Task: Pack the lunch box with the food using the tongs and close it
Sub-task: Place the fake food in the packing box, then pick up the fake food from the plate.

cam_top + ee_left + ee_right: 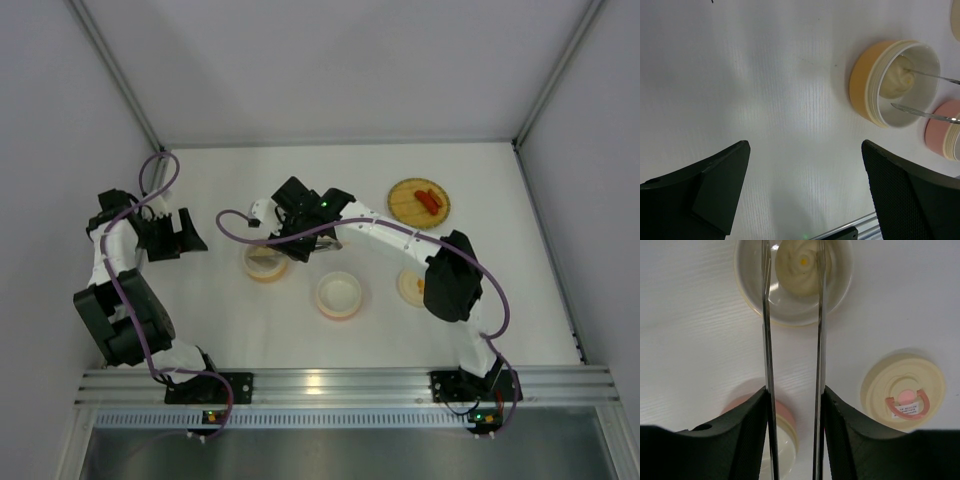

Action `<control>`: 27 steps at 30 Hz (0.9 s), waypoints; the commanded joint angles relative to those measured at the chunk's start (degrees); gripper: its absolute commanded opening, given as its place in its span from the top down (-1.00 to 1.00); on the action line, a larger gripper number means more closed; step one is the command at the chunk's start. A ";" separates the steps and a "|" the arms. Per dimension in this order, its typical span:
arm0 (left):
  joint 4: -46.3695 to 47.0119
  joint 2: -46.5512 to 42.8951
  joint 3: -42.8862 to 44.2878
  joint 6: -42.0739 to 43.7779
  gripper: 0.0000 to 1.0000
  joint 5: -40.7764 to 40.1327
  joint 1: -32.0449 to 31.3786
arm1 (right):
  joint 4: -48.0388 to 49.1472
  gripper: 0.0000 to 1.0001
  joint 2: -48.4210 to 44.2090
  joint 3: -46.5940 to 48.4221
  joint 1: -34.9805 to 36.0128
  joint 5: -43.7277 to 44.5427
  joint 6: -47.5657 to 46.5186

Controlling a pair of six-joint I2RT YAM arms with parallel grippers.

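Note:
My right gripper is shut on the silver tongs, one finger pressing on each arm. The tong tips stand apart over the orange lunch box tub, on either side of the pale cream ball lying inside it. The left wrist view shows the same tub, ball and tong tips. Red sausage pieces lie on the round woven plate at the back right. My left gripper hangs open over bare table, to the left of the tub, holding nothing.
A pink tub stands open right of the orange one. A cream lid with a pink mark lies on the table, partly under the right forearm in the top view. Grey walls close in the white table.

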 commanded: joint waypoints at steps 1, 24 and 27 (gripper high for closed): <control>-1.12 -0.01 2.45 1.54 -0.96 1.79 0.46 | 1.40 0.13 -2.70 3.60 1.09 -2.32 1.65; -4.81 0.34 7.72 5.05 -0.96 2.25 -0.85 | -0.09 0.24 -23.70 -15.27 -30.09 -6.90 5.70; -4.03 -0.36 8.16 4.97 -0.96 -2.66 -3.31 | -0.80 0.24 -24.41 -18.26 -36.86 -6.37 5.61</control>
